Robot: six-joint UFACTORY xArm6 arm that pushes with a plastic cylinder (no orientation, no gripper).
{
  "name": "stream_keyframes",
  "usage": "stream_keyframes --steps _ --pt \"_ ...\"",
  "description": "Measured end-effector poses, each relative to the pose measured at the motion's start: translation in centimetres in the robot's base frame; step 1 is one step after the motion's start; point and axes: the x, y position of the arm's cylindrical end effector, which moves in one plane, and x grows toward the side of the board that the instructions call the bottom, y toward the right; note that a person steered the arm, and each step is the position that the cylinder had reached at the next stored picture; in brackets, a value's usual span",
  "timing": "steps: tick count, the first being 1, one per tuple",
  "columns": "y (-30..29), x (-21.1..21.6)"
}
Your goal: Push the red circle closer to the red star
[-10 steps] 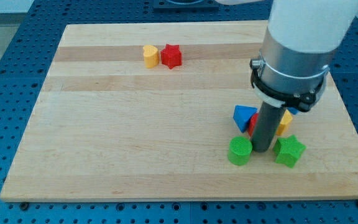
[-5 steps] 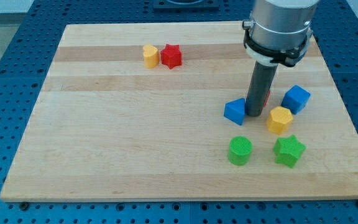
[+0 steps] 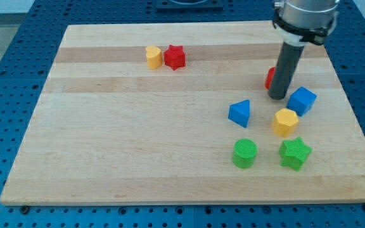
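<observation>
The red star [image 3: 175, 57] lies near the view's top, left of centre, touching a yellow heart-shaped block [image 3: 153, 57] on its left. The red circle [image 3: 269, 78] is at the view's right, mostly hidden behind my rod; only its left edge shows. My tip [image 3: 277, 97] rests on the board just right of and slightly below the red circle, touching or nearly touching it. The red circle is far to the right of the red star.
A blue cube [image 3: 301, 100] sits just right of my tip. A blue triangle [image 3: 240, 113], a yellow hexagon [image 3: 285, 121], a green cylinder [image 3: 244, 153] and a green star [image 3: 294, 153] lie below it. The wooden board [image 3: 106, 145] ends close on the right.
My rod moved up and to the right, from among the lower blocks to beside the red circle. The red circle was pushed upward. The blue triangle shifted slightly.
</observation>
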Motion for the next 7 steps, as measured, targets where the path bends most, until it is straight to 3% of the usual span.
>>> stream_keyframes --steps 4,7 --pt "2.5 -6.3" --pt "1.4 -8.7"
